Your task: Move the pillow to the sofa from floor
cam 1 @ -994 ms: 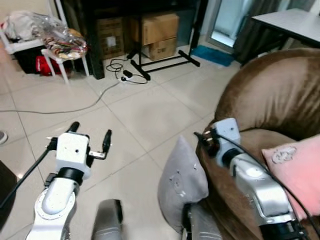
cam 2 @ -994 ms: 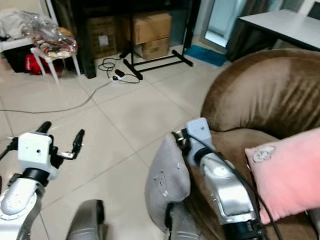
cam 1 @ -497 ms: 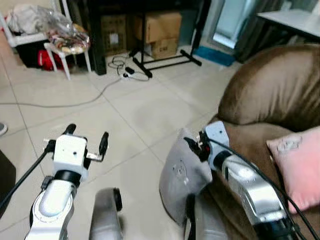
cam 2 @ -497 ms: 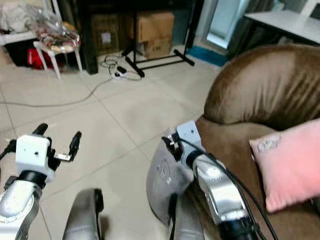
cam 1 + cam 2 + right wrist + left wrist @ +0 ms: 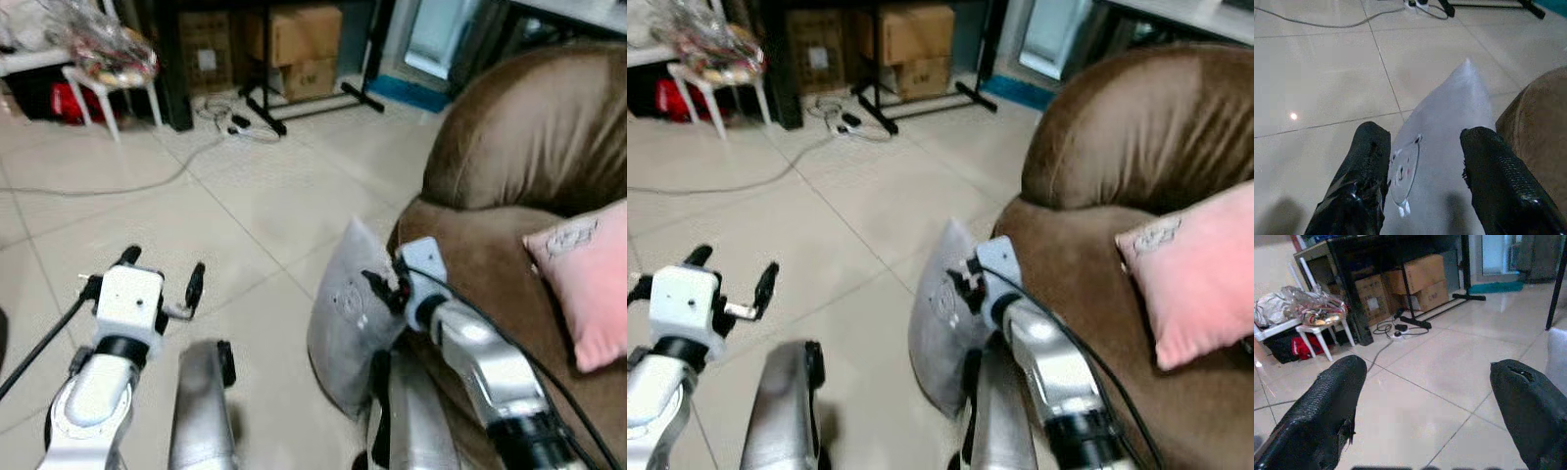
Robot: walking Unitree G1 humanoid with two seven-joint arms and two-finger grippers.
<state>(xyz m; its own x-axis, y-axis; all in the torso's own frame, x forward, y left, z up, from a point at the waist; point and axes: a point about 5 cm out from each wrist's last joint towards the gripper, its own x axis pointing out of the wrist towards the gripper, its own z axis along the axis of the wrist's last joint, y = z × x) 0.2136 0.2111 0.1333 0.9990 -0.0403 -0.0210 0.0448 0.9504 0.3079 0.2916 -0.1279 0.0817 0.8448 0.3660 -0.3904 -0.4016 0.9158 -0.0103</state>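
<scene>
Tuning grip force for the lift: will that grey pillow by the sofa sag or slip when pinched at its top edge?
Likely floppy: the grey pillow looks soft and stands leaning on the brown sofa. Probably light for its bulk. The right gripper straddles its upper edge, fingers open; a thin pinch of smooth fabric might slip, so the bulk may droop below.

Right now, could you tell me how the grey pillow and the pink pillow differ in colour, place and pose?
The grey pillow stands upright on the floor against the brown sofa; the pink pillow lies up on the sofa's seat. The right gripper has its open fingers either side of the grey pillow; no gripper is near the pink pillow. Both carry a small printed motif.
</scene>
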